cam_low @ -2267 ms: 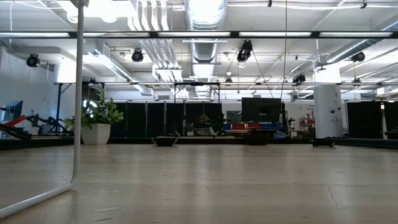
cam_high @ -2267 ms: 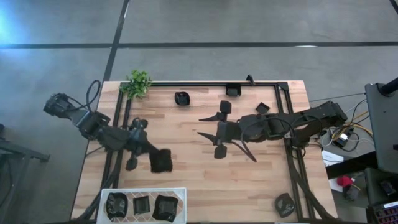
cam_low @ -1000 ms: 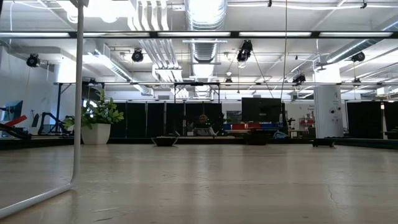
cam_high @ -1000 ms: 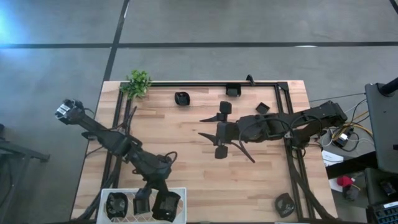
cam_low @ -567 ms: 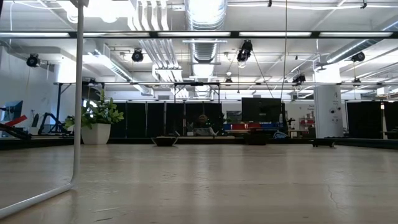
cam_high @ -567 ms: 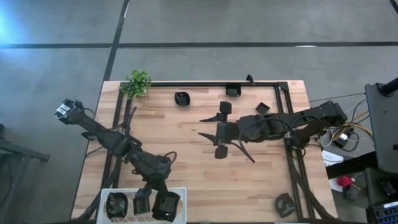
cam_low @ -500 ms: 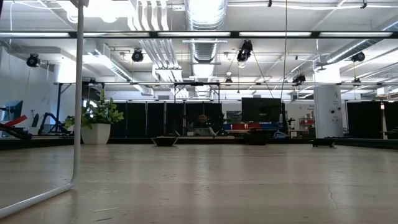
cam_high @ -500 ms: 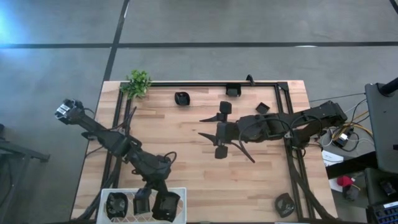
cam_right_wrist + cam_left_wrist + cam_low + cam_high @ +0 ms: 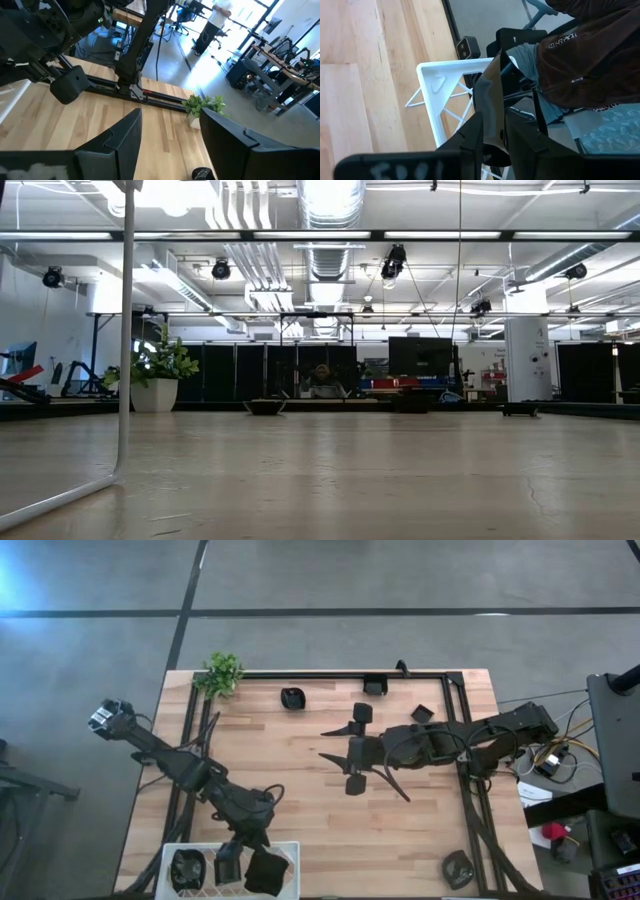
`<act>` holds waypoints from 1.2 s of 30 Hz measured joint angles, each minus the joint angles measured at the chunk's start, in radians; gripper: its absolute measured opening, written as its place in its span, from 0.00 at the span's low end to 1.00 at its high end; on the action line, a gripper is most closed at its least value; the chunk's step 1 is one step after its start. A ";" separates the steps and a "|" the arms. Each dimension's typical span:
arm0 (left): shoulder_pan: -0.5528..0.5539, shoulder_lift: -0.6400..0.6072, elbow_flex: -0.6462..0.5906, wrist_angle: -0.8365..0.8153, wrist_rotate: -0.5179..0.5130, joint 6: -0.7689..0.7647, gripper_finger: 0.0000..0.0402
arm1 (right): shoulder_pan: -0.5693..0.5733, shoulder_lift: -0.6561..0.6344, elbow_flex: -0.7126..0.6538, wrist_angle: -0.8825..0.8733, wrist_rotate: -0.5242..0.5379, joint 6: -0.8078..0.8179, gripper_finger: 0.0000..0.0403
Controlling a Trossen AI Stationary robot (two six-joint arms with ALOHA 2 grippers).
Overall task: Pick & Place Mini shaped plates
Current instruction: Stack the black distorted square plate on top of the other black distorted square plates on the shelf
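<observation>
Hanging over the white tray (image 9: 290, 848) at the counter's (image 9: 300, 750) near edge, the left gripper (image 9: 258, 858) is releasing its fingers from the rim of a black mini plate (image 9: 264, 872), which is tilted on edge above the tray's right end. Three more plates (image 9: 186, 870) already lie in that tray. Others sit scattered across the counter: one (image 9: 292, 698) near the small plant (image 9: 222, 673), one (image 9: 375, 685) against the back rail, one (image 9: 423, 713) by the right rail, and one (image 9: 458, 867) at the near right corner. The right gripper (image 9: 342, 752) hovers mid-counter with its fingers spread wide and nothing between them.

These plates look light, stiff and glossy, so I would guess slippery and perhaps chippable if dropped. The raised rim seems the only sensible hold, as the left wrist view shows it: plate (image 9: 492, 107) edge between the opening fingers. Faint lettering on the gripper body there is unreadable, and I see no other labels.
</observation>
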 joint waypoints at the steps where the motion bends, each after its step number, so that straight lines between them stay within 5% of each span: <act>1: 0.000 0.000 0.000 0.000 0.000 -0.004 0.18 | 0.000 0.000 0.000 0.000 0.000 0.001 0.49; 16: 0.005 -0.041 0.019 -0.007 0.042 0.087 0.18 | 0.000 0.000 0.000 0.001 0.000 0.017 0.49; 25: 0.006 -0.026 0.018 -0.008 -0.098 0.181 0.18 | 0.000 0.000 0.000 -0.001 0.000 0.022 0.49; 36: 0.003 0.037 0.018 -0.008 -0.081 0.174 0.18 | 0.000 0.000 0.000 -0.001 0.000 0.021 0.49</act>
